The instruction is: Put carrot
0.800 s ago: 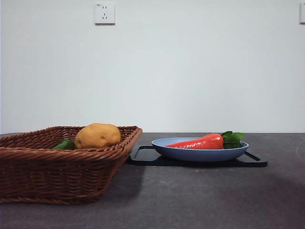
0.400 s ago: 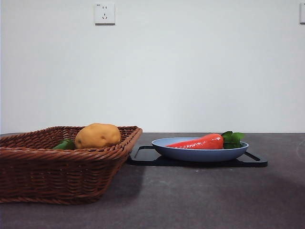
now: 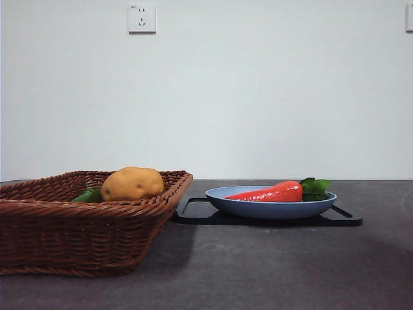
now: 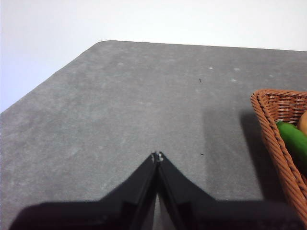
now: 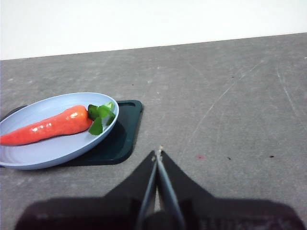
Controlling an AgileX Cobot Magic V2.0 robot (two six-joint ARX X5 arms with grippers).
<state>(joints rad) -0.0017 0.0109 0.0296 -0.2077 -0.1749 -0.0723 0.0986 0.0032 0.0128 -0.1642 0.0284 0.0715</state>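
Note:
The carrot (image 3: pixel 271 192) (image 5: pixel 48 127), glossy red-orange with green leaves at its thick end, lies on its side in a blue plate (image 3: pixel 271 208) (image 5: pixel 43 151). That plate rests on a black tray (image 3: pixel 200 213) (image 5: pixel 125 129) at the table's middle right. My right gripper (image 5: pixel 158 154) is shut and holds nothing; it hangs over bare table a short way off the plate, on the leafy side. My left gripper (image 4: pixel 157 155) is also shut and holds nothing, over the grey table beside the wicker basket (image 4: pixel 276 129). Neither arm shows in the front view.
A brown wicker basket (image 3: pixel 77 232) stands at the left and holds a tan potato (image 3: pixel 132 183) and a green vegetable (image 3: pixel 87 196) (image 4: pixel 292 139). A white wall with a socket (image 3: pixel 142 17) runs behind the table. Bare grey tabletop lies in front.

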